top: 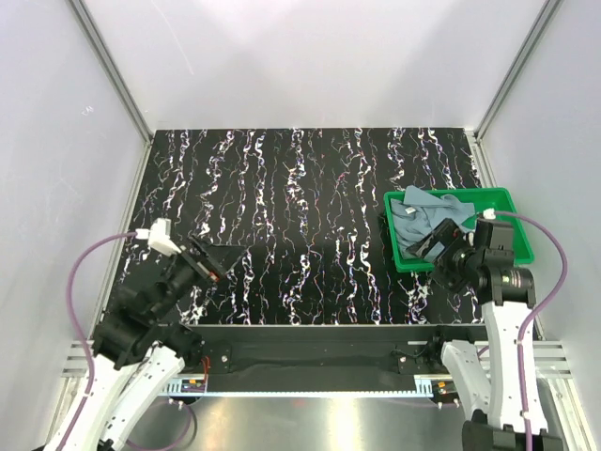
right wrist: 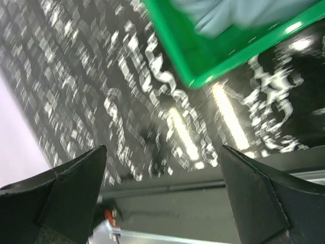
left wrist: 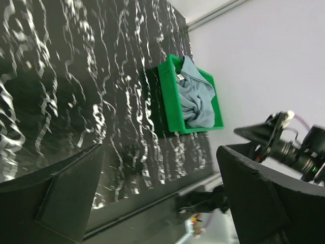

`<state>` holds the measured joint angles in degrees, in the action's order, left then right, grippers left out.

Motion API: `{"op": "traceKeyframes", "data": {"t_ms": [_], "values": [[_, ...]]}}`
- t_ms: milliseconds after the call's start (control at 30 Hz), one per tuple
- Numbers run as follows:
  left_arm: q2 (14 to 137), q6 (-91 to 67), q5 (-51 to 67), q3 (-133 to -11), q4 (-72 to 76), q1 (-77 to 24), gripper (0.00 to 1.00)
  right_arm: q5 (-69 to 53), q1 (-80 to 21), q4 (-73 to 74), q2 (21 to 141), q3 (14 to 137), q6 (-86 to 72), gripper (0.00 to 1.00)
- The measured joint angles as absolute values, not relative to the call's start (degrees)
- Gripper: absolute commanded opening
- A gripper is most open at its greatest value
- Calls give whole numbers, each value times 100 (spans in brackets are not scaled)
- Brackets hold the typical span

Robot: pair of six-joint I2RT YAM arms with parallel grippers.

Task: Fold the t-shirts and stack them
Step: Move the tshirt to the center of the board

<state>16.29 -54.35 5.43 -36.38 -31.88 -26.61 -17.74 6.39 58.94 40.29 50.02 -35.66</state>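
A crumpled blue-grey t-shirt (top: pixel 430 216) lies in the green tray (top: pixel 507 201) at the right of the table. It also shows in the left wrist view (left wrist: pixel 195 99) and at the top edge of the right wrist view (right wrist: pixel 238 12). My left gripper (top: pixel 218 260) is open and empty, hovering over the left of the table, far from the tray. My right gripper (top: pixel 430 246) is open and empty, over the tray's near left corner, beside the shirt. In both wrist views the jaws stand wide apart with nothing between them.
The table top (top: pixel 300 207) is black with white marbling. The tray's green wall (right wrist: pixel 203 56) shows in the right wrist view and in the left wrist view (left wrist: pixel 170 104). White walls enclose the table on three sides. A metal rail (top: pixel 310 385) runs along the near edge.
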Motion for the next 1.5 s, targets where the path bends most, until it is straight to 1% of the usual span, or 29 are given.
{"op": "traceKeyframes", "data": {"t_ms": [133,233,267,367,433,500,533,567,667,700,733,767,800,833,867,967,1000,1067,1133,1267,1333,1367,1400,1500], "values": [[1599,-4650,495,-4237,-3476,-2659,99,-1177,639,5651,4770,5212,-3573,100],[1708,-4211,526,-4576,-3682,-2659,99,-749,639,5304,5784,5551,-3317,92],[1785,-4088,554,-4674,-3758,-2661,99,-596,639,5085,6152,5612,-3232,88],[2097,-3822,633,-4882,-3924,-2659,99,-198,639,4648,6823,5627,-3055,82],[2261,-3688,692,-4919,-3975,-2659,99,-45,639,4370,7231,5677,-2950,85],[2349,-3592,749,-4919,-4051,-2661,99,-5,639,4115,7603,5774,-2917,91],[2386,-3544,773,-4919,-4069,-2661,99,-8,639,3959,7800,5826,-2915,91],[2432,-3494,794,-4919,-4069,-2661,99,-8,639,3811,7972,5870,-2915,89],[2613,-3400,862,-4919,-4062,-2661,99,40,639,3511,8484,6051,-2956,78],[2676,-3382,884,-4919,-4060,-2661,99,82,639,3474,8643,6134,-2969,66],[2727,-3358,902,-4919,-4062,-2661,99,113,639,3444,8755,6189,-2982,61],[2766,-3334,921,-4919,-4062,-2661,99,165,639,3400,8875,6233,-3002,54],[2788,-3306,930,-4919,-4060,-2661,99,211,639,3363,8958,6246,-3017,38],[2786,-3282,930,-4919,-4064,-2668,99,252,639,3363,9008,6246,-3020,9],[2786,-3267,928,-4919,-4064,-2676,99,338,628,3402,9030,6259,-3011,0],[2786,-3190,926,-4971,-4115,-2698,98,755,456,3739,9026,6571,-3000,0],[2781,-3170,921,-5009,-4130,-2698,98,915,322,3957,9021,6845,-2950,0],[2777,-3148,888,-5111,-4198,-2698,98,1100,12,4292,9006,7575,-2823,0],[2738,-3146,814,-5251,-4278,-2698,98,1138,-493,4606,9006,8788,-2694,0],[2536,-3153,526,-5476,-4397,-2698,97,843,-1616,4661,8895,10766,-2663,0],[2427,-3159,362,-5594,-4442,-2698,97,486,-2053,4644,8746,11301,-2751,1],[2381,-3157,263,-5655,-4460,-2698,97,353,-2276,4644,8667,11542,-2799,3],[2335,-3155,158,-5736,-4488,-2698,97,268,-2508,4665,8626,11791,-2838,7],[2237,-3140,-172,-5977,-4554,-2703,97,75,-3238,4648,8602,12370,-2921,9]]}}
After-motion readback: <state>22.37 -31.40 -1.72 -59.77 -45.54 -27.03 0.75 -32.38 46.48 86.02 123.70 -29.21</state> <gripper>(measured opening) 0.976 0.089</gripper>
